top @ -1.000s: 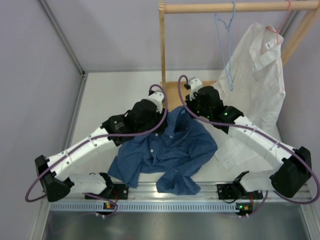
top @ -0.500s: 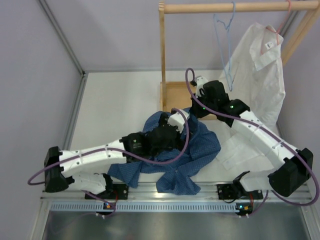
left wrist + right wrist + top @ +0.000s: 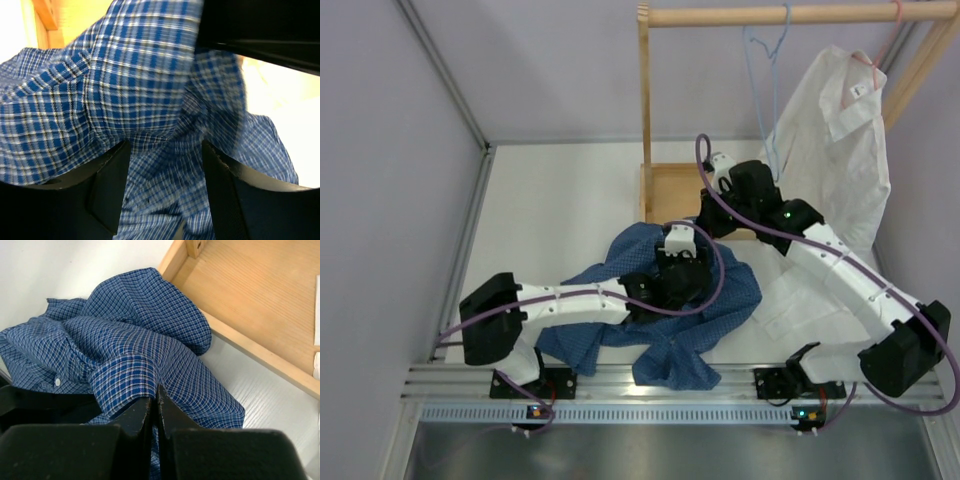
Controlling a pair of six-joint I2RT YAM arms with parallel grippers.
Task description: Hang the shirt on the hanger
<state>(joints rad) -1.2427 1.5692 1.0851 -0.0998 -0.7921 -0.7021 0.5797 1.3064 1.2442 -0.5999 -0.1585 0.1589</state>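
Note:
The dark blue checked shirt (image 3: 665, 330) lies crumpled on the table in front of the rack. My right gripper (image 3: 708, 222) is shut on a raised fold of the shirt (image 3: 125, 375) at its far edge; in the right wrist view the gripper (image 3: 156, 390) pinches the cloth. My left gripper (image 3: 682, 268) is open over the middle of the shirt. In the left wrist view the gripper (image 3: 165, 150) has cloth (image 3: 135, 90) between its spread fingers (image 3: 112, 185). The light blue wire hanger (image 3: 764, 100) hangs bare from the wooden rail, above and behind my right gripper.
A wooden rack has a top rail (image 3: 720, 16), a post (image 3: 645, 110) and a base tray (image 3: 672, 190), the tray also in the right wrist view (image 3: 250, 300). A white shirt (image 3: 835, 130) on a pink hanger hangs at the right and drapes onto the table.
My left arm has swung right and come down over the middle of the shirt. My right gripper has barely moved, still holding a shirt fold.

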